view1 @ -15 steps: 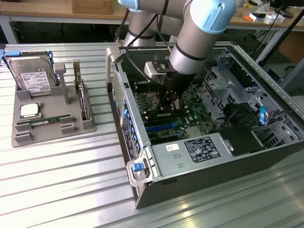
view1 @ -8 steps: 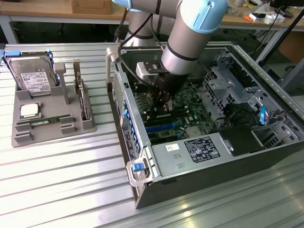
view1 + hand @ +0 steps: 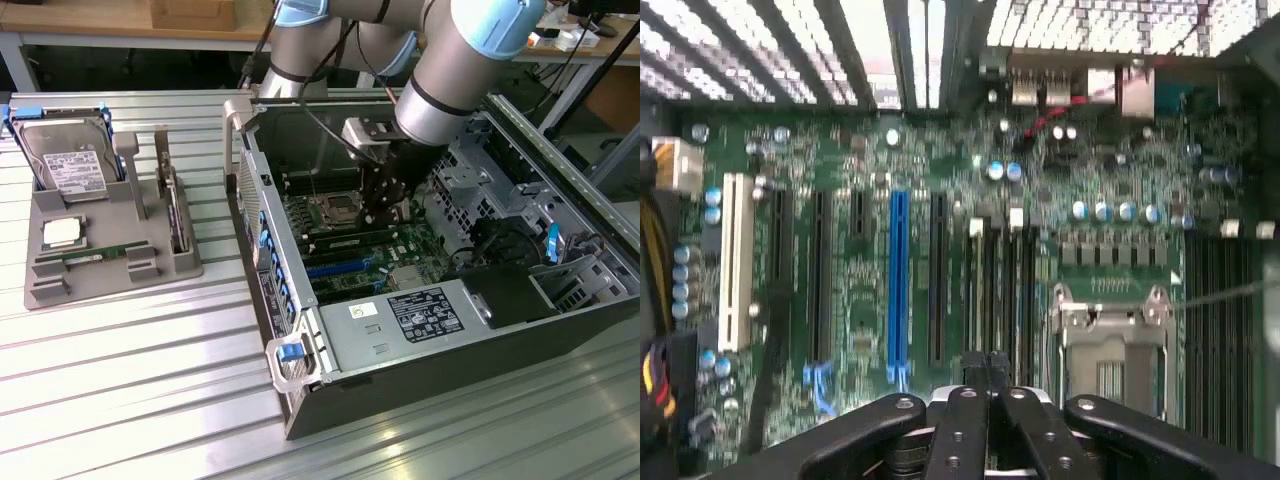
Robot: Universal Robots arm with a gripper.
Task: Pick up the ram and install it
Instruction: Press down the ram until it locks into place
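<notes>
Ram (image 3: 97, 256) lies on the grey tray, well apart from the closed, empty gripper (image 3: 385, 215) inside the computer case.

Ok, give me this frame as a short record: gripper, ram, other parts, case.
gripper: shut, low inside the open computer case, over the motherboard
ram: lying in the grey holder tray, not held
other parts: hard drive and processor chip on the same tray
processor socket: beside the gripper

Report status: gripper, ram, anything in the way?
Gripper shut, down inside the computer case, over the motherboard. A ram lies in the grey tray, outside the case. Nothing is held.
</notes>
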